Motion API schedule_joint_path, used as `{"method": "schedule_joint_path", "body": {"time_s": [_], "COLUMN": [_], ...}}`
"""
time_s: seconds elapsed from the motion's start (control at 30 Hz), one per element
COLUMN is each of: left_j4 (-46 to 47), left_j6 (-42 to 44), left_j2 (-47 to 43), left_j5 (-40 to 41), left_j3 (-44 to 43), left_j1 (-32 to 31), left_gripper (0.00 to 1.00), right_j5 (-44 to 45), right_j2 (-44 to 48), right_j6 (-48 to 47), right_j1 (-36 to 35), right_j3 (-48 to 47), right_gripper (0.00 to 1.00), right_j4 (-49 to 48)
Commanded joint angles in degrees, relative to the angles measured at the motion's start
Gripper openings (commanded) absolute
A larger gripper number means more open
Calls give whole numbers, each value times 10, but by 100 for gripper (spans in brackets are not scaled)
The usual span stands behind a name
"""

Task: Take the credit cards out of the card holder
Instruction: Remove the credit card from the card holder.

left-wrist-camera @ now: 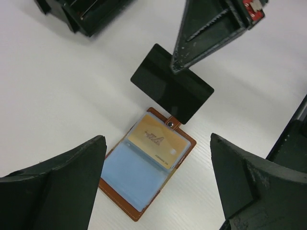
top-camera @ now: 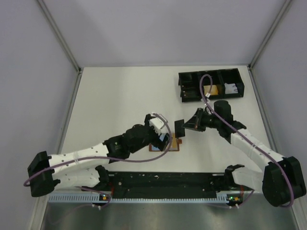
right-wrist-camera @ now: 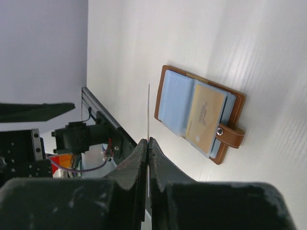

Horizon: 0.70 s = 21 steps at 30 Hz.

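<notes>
Left gripper (left-wrist-camera: 157, 143) spread wide above card holder (left-wrist-camera: 144, 175); right gripper (right-wrist-camera: 148, 143) pinches black card (left-wrist-camera: 165, 91).

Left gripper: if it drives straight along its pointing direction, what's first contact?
Most likely the black card pinched by the right gripper, roughly ahead of the left gripper's open fingers. The open card holder looks off that line, though depth is unclear.

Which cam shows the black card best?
Left wrist: the black card faces it flat, right fingers pinching its edge. Right wrist sees it edge-on, a thin line; top external only a small dark patch.
</notes>
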<state>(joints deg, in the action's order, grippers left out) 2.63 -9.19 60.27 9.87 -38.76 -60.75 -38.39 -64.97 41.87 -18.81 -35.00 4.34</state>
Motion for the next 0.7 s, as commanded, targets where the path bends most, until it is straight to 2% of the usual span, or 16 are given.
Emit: {"method": "schedule_joint_path", "body": {"time_s": [0.0, 0.13, 0.23, 0.53, 0.67], "left_j4": [76, 133, 171, 327, 375], "left_j6": [176, 267, 323, 459, 498], "left_j2": [9, 46, 83, 196, 235], "left_j5": [89, 177, 222, 373, 404], "left_j3": [-4, -6, -13, -32, -41], "left_j1": [-66, -139, -170, -216, -225], "left_gripper": [93, 93, 91, 64, 53], "right_j5": [26, 34, 46, 60, 64], "right_j2": [40, 49, 56, 79, 83], "right_j6": [58, 86, 96, 114, 119], "right_j1": [-14, -31, -43, -52, -56], "right_j3": [-31, -47, -62, -74, -74], "right_gripper": [0, 0, 0, 0, 0], "right_j4": [1, 14, 32, 48, 49]}}
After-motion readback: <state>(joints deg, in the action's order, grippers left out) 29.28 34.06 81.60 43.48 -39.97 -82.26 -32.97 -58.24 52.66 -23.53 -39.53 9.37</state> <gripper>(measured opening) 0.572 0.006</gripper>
